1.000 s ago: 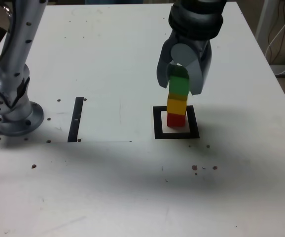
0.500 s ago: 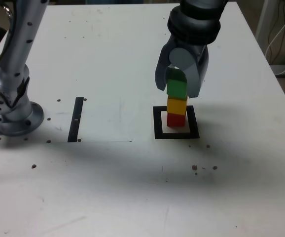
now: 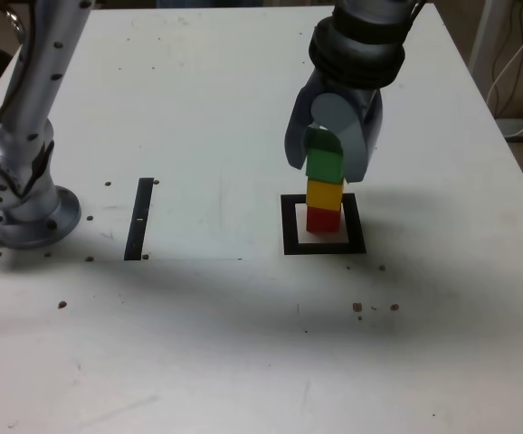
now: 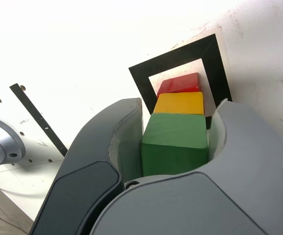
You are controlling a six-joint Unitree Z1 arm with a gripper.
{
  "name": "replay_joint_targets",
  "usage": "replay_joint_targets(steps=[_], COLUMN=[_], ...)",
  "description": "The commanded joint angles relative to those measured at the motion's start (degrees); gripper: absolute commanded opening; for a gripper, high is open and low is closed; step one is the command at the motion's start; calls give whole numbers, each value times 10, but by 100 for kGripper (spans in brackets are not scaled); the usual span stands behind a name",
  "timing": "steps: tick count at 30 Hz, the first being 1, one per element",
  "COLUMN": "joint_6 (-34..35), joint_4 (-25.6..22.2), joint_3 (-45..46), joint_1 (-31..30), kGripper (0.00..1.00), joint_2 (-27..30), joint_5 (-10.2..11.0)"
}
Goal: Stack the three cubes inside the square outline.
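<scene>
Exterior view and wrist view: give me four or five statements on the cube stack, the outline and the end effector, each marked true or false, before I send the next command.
1. The red cube is the lowest of the three. True.
2. The yellow cube is at the top of the column. False: the yellow cube is in the middle, and the green cube is uppermost.
3. The green cube is between the fingers of the end effector. True.
4. The red cube stands outside the square outline. False: it stands within the square outline.
5. The thin black strip lies apart from the square outline, toward the exterior view's left. True.
</scene>
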State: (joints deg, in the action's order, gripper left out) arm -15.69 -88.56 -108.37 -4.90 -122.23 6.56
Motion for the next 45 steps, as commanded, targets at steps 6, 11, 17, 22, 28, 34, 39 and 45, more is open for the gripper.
replay_joint_targets(steps=[6,11,17,22,28,34,39,45], joint_6=[8,16,25,34,68,102,123,135], joint_4=[-5,-11,-24,-32,-16,62,132,220], joint_3=[4,9,14,50,181,355,465,570], joint_1=[2,2,-1,-1,-1,-1,-1,-1], kGripper=[99,99,99,99,99,99,99,99], joint_2=[26,50,111,174,253,323,349,356], joint_5=[8,5,4,-6,-15,-27,-40,-63])
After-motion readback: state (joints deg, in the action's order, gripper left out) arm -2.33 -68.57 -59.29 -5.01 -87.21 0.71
